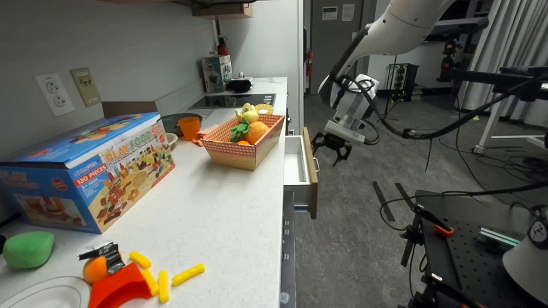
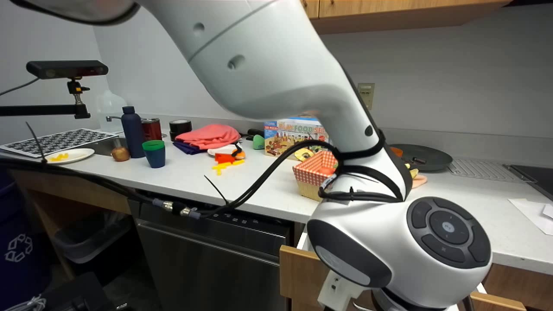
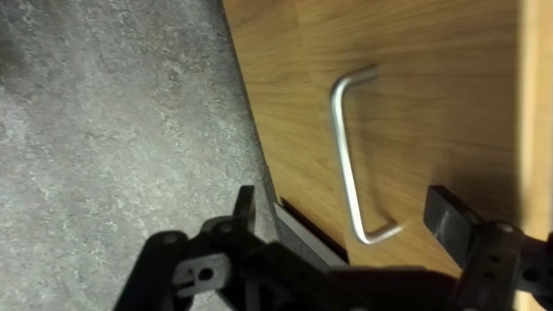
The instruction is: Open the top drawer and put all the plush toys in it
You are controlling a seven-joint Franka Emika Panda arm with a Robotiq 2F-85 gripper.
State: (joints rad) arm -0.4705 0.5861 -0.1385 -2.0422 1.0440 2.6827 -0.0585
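The top drawer (image 1: 295, 169) stands open below the counter, white inside, its wooden front facing the room. Its front also shows in an exterior view (image 2: 298, 272) and in the wrist view (image 3: 432, 121), with a silver bar handle (image 3: 349, 168). My gripper (image 1: 327, 155) is open and empty just outside the drawer front. In the wrist view the handle lies ahead, between the spread fingers (image 3: 341, 192), apart from them. A yellow plush toy (image 1: 248, 113) and an orange plush toy (image 1: 257, 132) with green leaves sit in a checked basket (image 1: 233, 160). A green rounded toy (image 1: 29, 249) lies on the counter.
The basket stands at the counter's front edge, above the drawer. A play food box (image 1: 107, 171), an orange cup (image 1: 189, 128) and a dark pan (image 2: 421, 157) stand behind. Yellow pieces (image 1: 188, 274) and a red toy (image 1: 122, 284) lie nearby. A dishwasher (image 2: 211, 259) adjoins the drawer.
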